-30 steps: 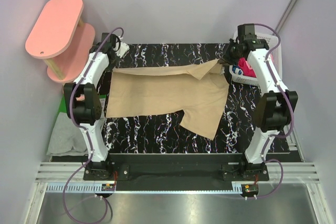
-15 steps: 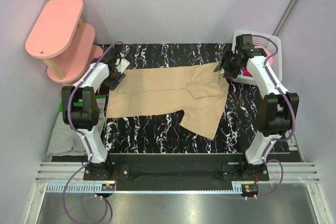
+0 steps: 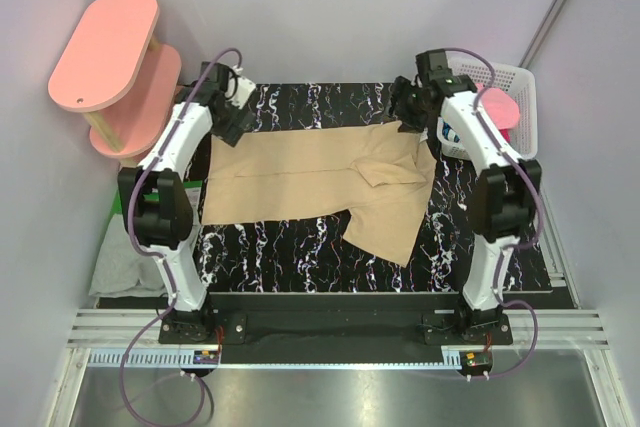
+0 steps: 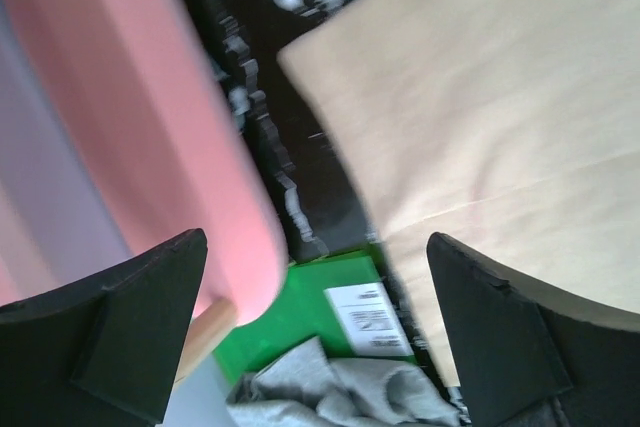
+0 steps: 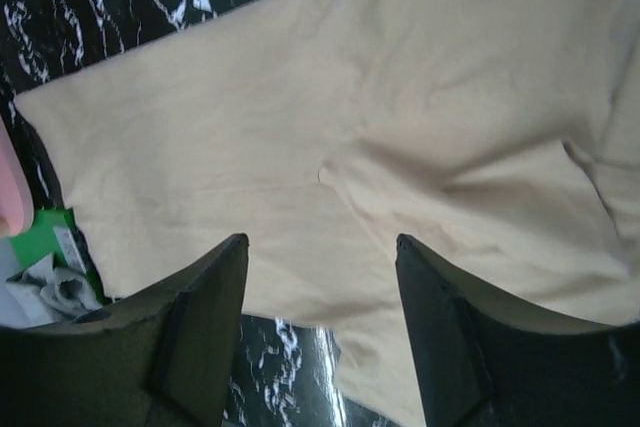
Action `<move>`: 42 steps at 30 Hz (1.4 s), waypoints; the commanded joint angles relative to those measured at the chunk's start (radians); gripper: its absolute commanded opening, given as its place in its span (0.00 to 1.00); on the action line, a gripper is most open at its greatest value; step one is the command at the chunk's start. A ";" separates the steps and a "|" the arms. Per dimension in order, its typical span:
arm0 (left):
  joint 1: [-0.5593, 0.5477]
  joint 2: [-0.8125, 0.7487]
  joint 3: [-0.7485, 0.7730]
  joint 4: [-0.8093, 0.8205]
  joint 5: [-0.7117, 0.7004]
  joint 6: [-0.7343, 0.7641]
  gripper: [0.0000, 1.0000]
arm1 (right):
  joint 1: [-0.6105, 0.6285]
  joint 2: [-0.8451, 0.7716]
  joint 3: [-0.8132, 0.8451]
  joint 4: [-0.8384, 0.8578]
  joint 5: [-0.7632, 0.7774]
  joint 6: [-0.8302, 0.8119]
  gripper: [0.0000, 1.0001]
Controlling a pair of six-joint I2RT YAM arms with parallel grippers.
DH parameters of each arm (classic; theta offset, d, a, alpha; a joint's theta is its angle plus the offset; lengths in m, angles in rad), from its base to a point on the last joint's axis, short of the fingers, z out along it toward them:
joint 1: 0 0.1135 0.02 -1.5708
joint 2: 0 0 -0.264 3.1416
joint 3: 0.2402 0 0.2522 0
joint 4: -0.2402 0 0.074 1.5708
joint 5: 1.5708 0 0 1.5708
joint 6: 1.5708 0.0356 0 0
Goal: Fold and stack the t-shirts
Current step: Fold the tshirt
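A tan t-shirt point(image 3: 300, 182) lies spread on the black marbled table point(image 3: 300, 257), with one sleeve folded in at its right side and a flap hanging toward the near edge. My left gripper point(image 3: 232, 123) hovers open over the shirt's far-left corner, nothing between its fingers point(image 4: 130, 317). In the left wrist view the tan cloth point(image 4: 480, 97) lies below and to the right of the gripper point(image 4: 315, 242). Over the shirt's far-right corner my right gripper point(image 3: 408, 107) also stands open. In its wrist view this gripper point(image 5: 320, 242) is empty above the tan t-shirt point(image 5: 300, 127).
A pink two-tier oval shelf point(image 3: 105, 47) stands at the far left, close to the left gripper. A grey t-shirt point(image 3: 125, 257) and a flat green object point(image 3: 118, 209) lie beside the table's left edge. A white basket point(image 3: 520, 87) at the far right holds pink clothing point(image 3: 497, 107).
Both grippers have opened and let go of the tan shirt's far corners. The far edge has dropped flat onto the table. The right gripper has shifted left, away from the basket.
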 commanded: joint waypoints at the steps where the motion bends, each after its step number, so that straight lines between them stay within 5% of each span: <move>1: -0.076 0.053 0.048 -0.044 0.064 -0.032 0.98 | -0.007 0.176 0.174 -0.048 0.001 -0.002 0.68; 8: -0.080 0.176 0.100 -0.088 0.068 -0.057 0.95 | -0.053 0.436 0.506 -0.229 0.067 0.009 0.64; 15: -0.065 0.239 0.139 -0.086 0.068 -0.063 0.94 | -0.096 0.523 0.534 -0.284 0.133 0.022 0.63; 25: 0.015 0.348 0.266 -0.086 0.073 -0.078 0.93 | -0.139 0.718 0.743 -0.309 0.007 0.039 0.62; 28: 0.030 0.386 0.325 -0.092 0.070 -0.081 0.93 | -0.154 0.743 0.751 -0.350 0.082 0.050 0.55; 35: 0.031 0.457 0.375 -0.098 0.079 -0.095 0.93 | -0.164 0.695 0.661 -0.352 0.276 0.016 0.58; 42: 0.031 0.489 0.366 -0.095 0.074 -0.100 0.93 | -0.165 0.686 0.747 -0.352 0.264 -0.004 0.62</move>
